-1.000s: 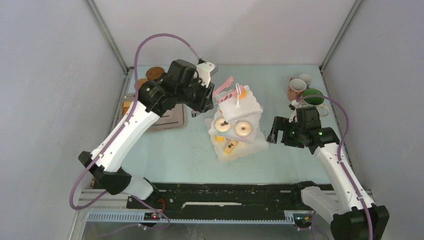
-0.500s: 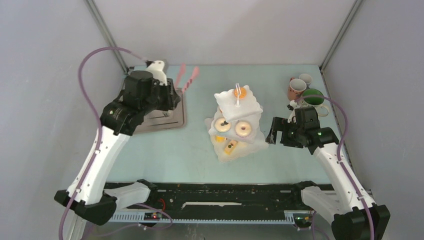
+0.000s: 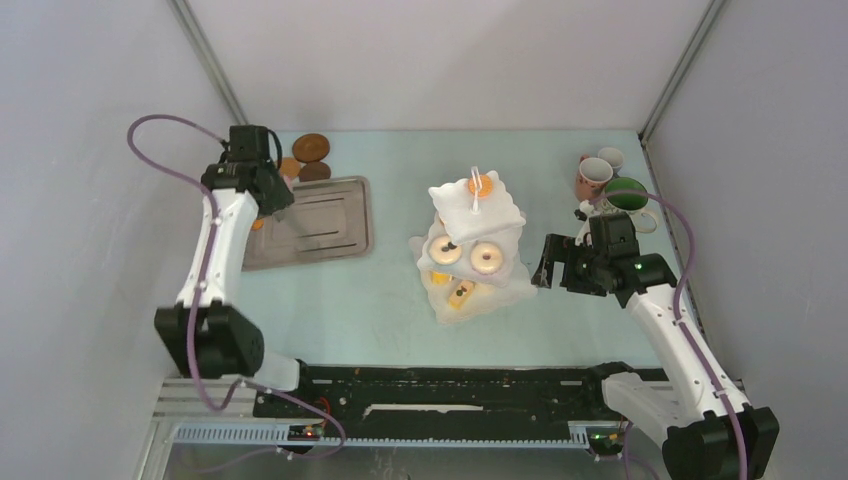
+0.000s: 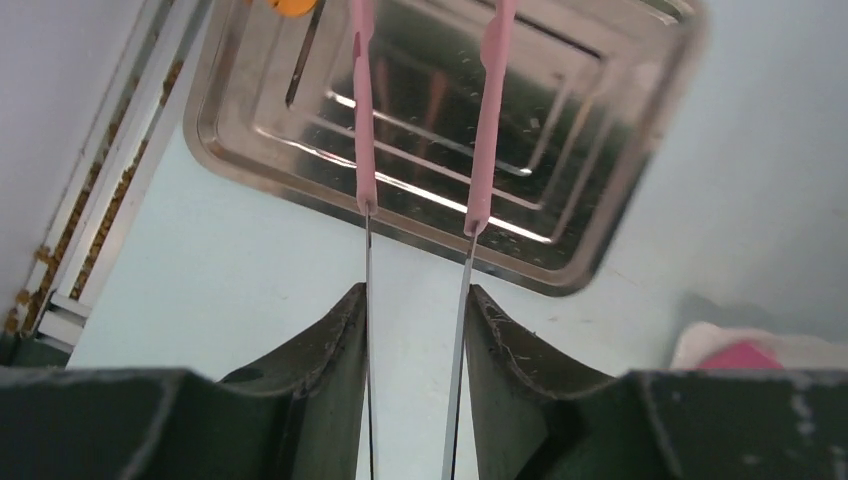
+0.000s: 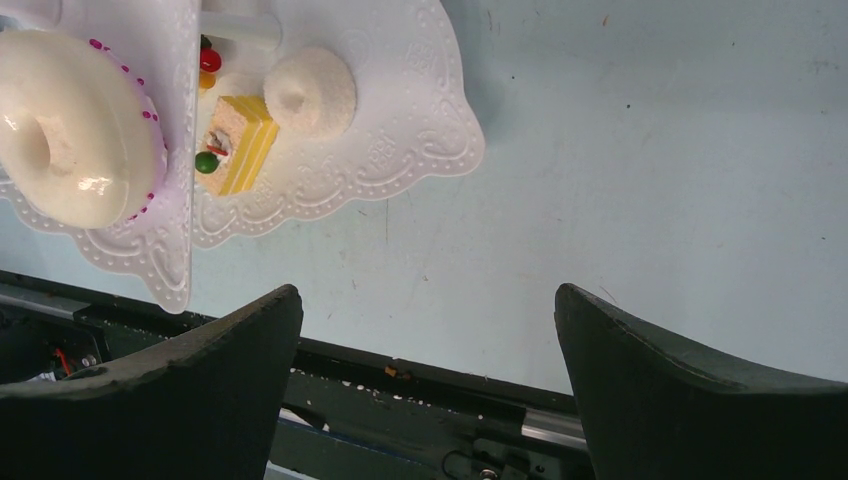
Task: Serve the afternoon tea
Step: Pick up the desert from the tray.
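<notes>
Your left fingers (image 4: 325,360) are clamped on the tongs (image 4: 362,120), whose tips stand spread over the tray (image 4: 640,160). Set both tips astride the orange biscuit (image 4: 292,5) at the tray's edge, probably the next piece, then squeeze gently. The stand (image 3: 455,208) sits in the middle of the counter (image 3: 380,300). Your right fingers (image 5: 230,350) hang wide apart beside it.

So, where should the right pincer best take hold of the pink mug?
Probably its rim on the side toward the stand, from above: the pink mug stands upright, mouth up, and the green-inside mug and small pale mug crowd its other sides.
</notes>
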You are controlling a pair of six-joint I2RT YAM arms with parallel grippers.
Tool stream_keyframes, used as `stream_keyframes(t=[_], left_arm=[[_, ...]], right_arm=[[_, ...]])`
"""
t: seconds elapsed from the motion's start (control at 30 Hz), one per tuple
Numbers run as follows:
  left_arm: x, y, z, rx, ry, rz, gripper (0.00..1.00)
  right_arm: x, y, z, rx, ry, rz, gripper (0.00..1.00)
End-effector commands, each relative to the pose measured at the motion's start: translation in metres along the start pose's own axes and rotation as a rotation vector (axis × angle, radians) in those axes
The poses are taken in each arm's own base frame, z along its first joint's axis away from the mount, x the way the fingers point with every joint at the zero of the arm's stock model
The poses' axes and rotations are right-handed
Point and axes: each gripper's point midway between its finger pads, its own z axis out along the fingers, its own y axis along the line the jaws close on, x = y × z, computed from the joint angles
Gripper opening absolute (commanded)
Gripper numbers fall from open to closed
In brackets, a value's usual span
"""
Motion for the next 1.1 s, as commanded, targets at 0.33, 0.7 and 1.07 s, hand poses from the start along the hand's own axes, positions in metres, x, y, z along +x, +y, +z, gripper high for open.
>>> stream_keyframes(t=[0.33, 0.7, 1.07], left_arm=[[-0.017, 0.022, 0.1, -0.104, 0.22, 0.185, 0.38], [-0.022, 0.032, 0.12, -0.111, 0.27, 0.357, 0.4], [-0.034, 0.034, 0.141, -0.1, 0.289, 0.346, 0.4]], right_arm=[[0.003, -0.005, 0.007, 0.021, 0.03, 0.009, 1.0], [0.009, -0.008, 0.018, 0.029, 0.091, 0.019, 1.0], [0.011, -0.01, 0.02, 0.043, 0.104, 0.025, 1.0]])
